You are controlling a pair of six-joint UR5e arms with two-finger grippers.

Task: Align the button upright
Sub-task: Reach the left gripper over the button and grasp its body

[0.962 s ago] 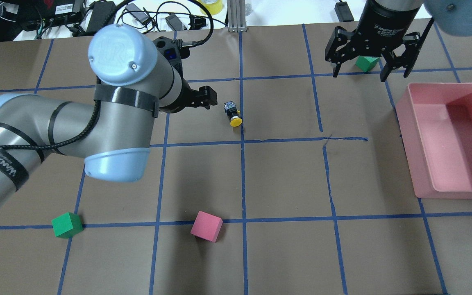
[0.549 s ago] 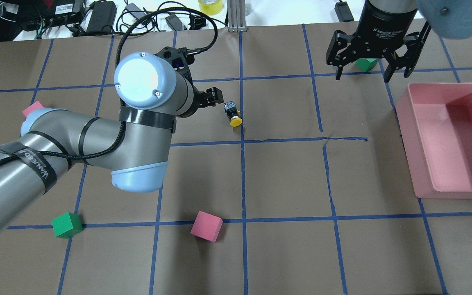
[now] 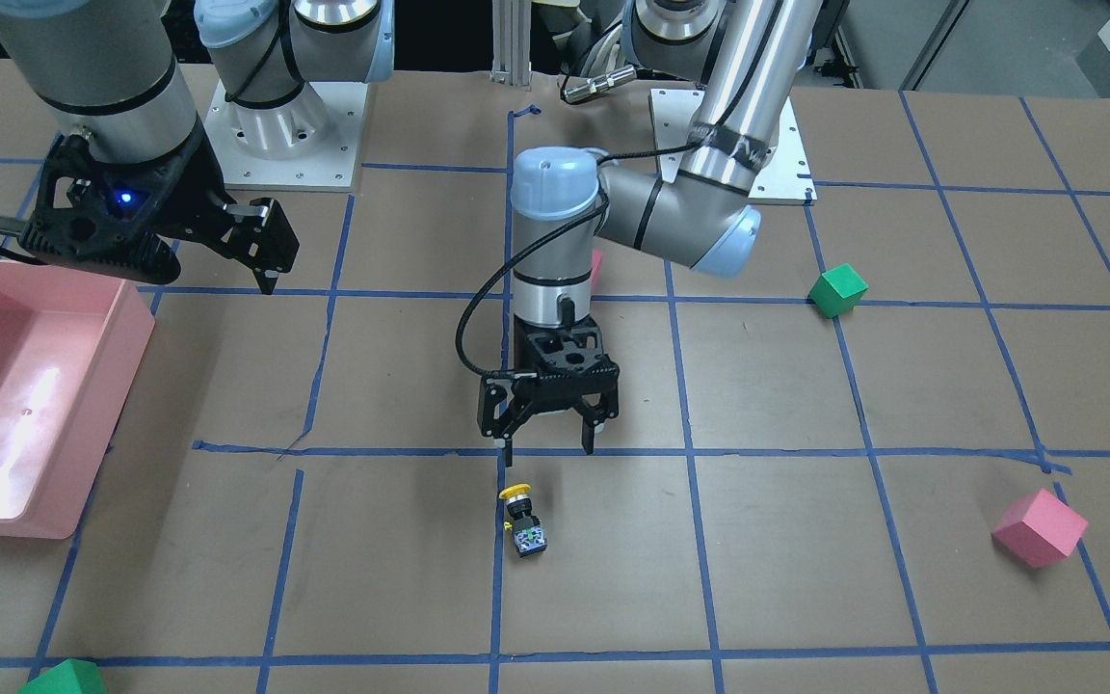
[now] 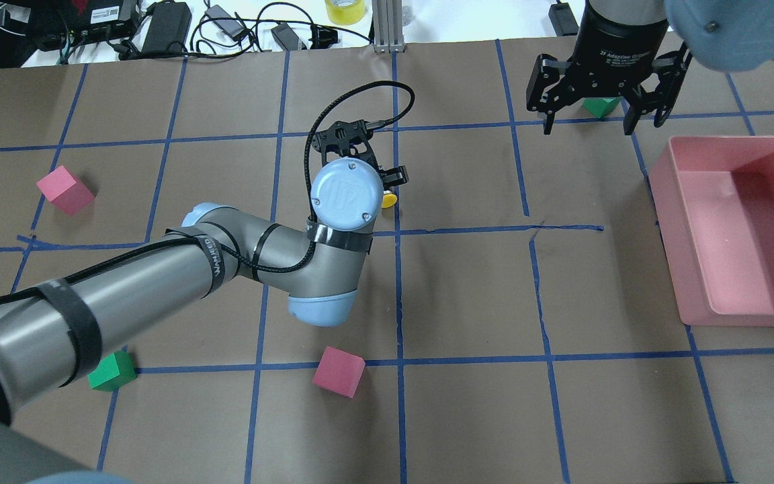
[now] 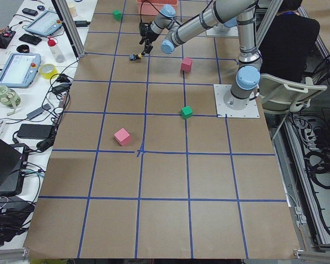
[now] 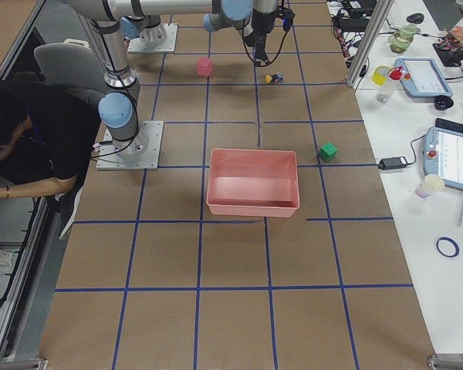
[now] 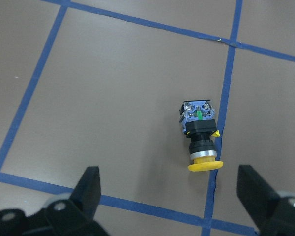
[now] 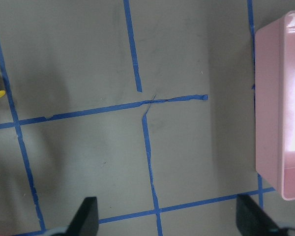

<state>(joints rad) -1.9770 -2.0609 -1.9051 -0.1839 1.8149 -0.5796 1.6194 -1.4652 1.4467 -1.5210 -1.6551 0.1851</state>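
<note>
Button [image 7: 200,138] on its side, so left gripper [image 3: 547,445] hovers just short of it, jaws wide, prob. lining up a grab; right gripper [image 4: 588,126] wide too, well apart.

Desk [image 4: 467,417] brown, blue tape grid. Pink bin [image 4: 709,228] at right edge. Pink cube [image 4: 338,372] on front tape line; second pink cube [image 4: 65,190] far left. Green cube [image 4: 111,371] front left; second green cube [image 4: 600,106] back right. Yellow tape roll [image 4: 345,9], power brick [image 4: 165,25] behind desk.

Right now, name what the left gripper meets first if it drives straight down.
Probably the button, lying on its side roughly below the open left gripper; if offset, the table beside it. Depth is unclear.
</note>
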